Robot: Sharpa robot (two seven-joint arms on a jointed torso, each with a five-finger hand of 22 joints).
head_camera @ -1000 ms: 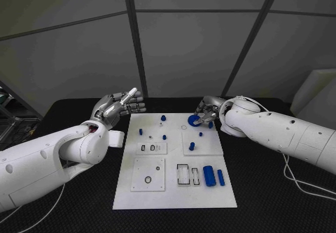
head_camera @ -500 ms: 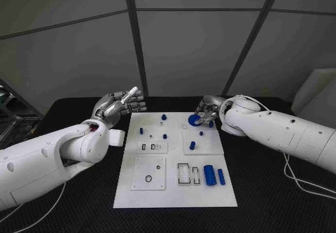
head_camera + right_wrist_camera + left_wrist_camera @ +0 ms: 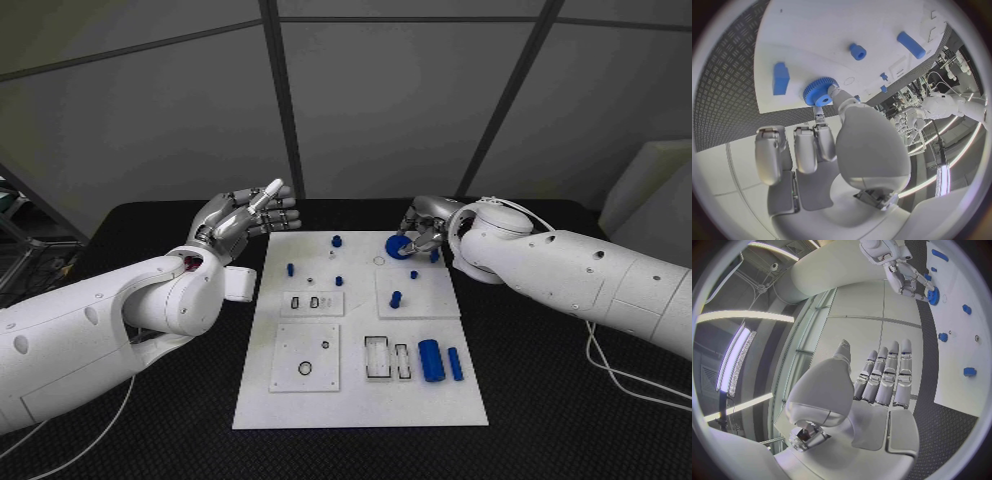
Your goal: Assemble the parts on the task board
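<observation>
The white task board (image 3: 361, 395) lies in the middle of the table. My right hand (image 3: 423, 230) is at the board's far right corner and pinches a blue toothed gear (image 3: 398, 248) between thumb and a finger, low over the board. The right wrist view shows the gear (image 3: 820, 92) at the fingertips, close to the board (image 3: 817, 30); whether it touches is unclear. My left hand (image 3: 245, 217) is raised beside the board's far left corner, fingers stretched out, holding nothing. In the left wrist view the left hand (image 3: 876, 385) is empty, with the right hand (image 3: 906, 276) and gear (image 3: 933, 295) beyond.
A thick blue cylinder (image 3: 430, 361) and a thinner blue bar (image 3: 454, 365) lie at the board's near right. Small blue pegs (image 3: 336, 241) (image 3: 397, 298) (image 3: 290, 270) stand on the far half. A blue block (image 3: 781, 78) sits beside the gear.
The right hand has shifted the gear very slightly to the left over the board. The left hand has stayed where it was.
</observation>
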